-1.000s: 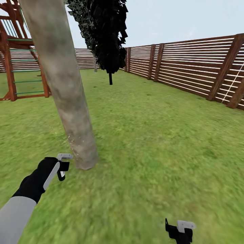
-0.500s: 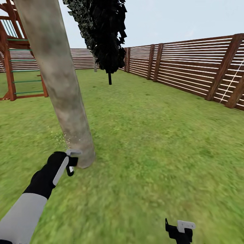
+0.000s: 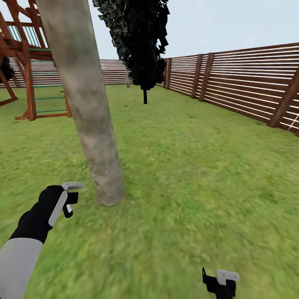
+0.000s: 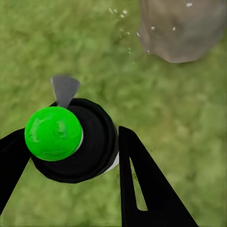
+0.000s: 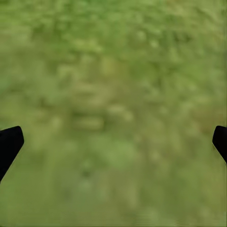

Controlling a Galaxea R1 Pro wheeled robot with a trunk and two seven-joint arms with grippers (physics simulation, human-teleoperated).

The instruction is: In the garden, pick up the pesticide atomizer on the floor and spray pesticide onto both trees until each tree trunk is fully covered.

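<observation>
Since half a second before, my left gripper [image 3: 69, 199] had pulled back from the tree trunk [image 3: 89, 108], so a gap of grass showed between them, and my head had turned a little, sliding the fence [image 3: 249, 89] to the right.

The atomizer [image 4: 71, 139] sat between my left fingers [image 4: 142, 189], which were closed on its sides. From the wrist camera it looked like a round black body with a bright green ball on top and a small grey nozzle pointing out toward the trunk. Tiny white specks hung in the air near the trunk's foot, and more dotted its low bark. The trunk was thick, beige and grey, and leaned a bit.

My right gripper [image 3: 220, 282] hung low over the grass [image 3: 199, 174], its fingers wide apart and holding nothing.

Behind the trunk stood a wooden play frame [image 3: 29, 62]. A dark narrow tree [image 3: 143, 41] stood farther back by the fence. Nothing was between the nozzle and the trunk.
</observation>
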